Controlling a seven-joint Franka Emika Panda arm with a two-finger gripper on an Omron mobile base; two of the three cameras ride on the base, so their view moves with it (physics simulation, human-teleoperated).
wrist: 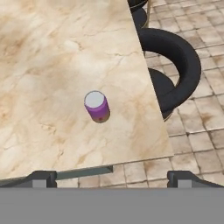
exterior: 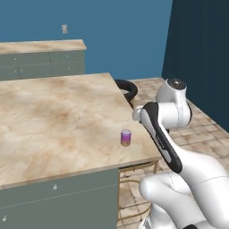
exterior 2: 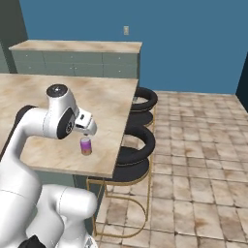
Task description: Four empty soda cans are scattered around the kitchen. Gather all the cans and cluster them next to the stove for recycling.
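Note:
One purple-pink soda can (exterior: pixel 126 137) (exterior 2: pixel 86 146) (wrist: pixel 97 106) with a silver top stands upright on the beige marble island counter (exterior: pixel 58 120) (exterior 2: pixel 109 104) (wrist: pixel 48 61), near its front right corner. My gripper (wrist: pixel 113 177) hangs above the can and a little toward the counter's front edge, looking down on it. The jaws are open wide with nothing between them, and they do not touch the can. The stove is out of view.
Two black round stools (exterior 2: pixel 138 140) (exterior 2: pixel 145 99) (wrist: pixel 170 57) stand against the island's right side on the tan tiled floor. A second counter with grey-green cabinets (exterior: pixel 40 62) (exterior 2: pixel 77 60) runs along the blue back wall.

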